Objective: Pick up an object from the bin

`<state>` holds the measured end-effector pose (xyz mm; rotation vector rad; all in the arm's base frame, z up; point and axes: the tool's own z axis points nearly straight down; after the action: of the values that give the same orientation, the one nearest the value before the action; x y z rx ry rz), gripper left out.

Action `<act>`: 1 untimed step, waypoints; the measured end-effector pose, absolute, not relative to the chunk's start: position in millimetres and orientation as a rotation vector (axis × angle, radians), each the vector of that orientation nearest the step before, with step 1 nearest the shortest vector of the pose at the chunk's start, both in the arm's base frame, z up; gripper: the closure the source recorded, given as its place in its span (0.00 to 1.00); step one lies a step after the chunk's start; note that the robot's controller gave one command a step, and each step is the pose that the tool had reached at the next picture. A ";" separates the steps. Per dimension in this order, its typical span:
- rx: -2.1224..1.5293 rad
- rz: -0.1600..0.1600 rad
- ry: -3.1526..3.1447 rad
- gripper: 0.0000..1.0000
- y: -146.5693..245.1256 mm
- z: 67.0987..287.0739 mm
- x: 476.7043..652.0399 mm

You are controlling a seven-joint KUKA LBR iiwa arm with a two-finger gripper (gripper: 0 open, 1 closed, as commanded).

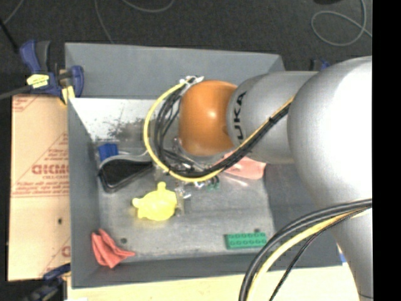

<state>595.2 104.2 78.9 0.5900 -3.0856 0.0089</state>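
My gripper (186,192) hangs low in the middle of the bin, mostly hidden under the arm's orange cover. Just left of it, and touching it or nearly so, lies a yellow rubber toy (153,206) with a small bump on top. A black-handled tool with a blue end (119,168) lies further left, near the bin's left wall. A pink soft thing (249,168) pokes out from under the arm on the right.
A crumpled red cloth (108,248) lies in the front left corner. A flat green studded brick (245,239) sits at the front right. The arm and its looped cables cover the back right of the bin.
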 end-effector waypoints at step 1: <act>0.547 0.003 -3.106 1.00 159.7 75.5 535.8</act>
<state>535.8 159.7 75.5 0.5471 -3.1058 0.0033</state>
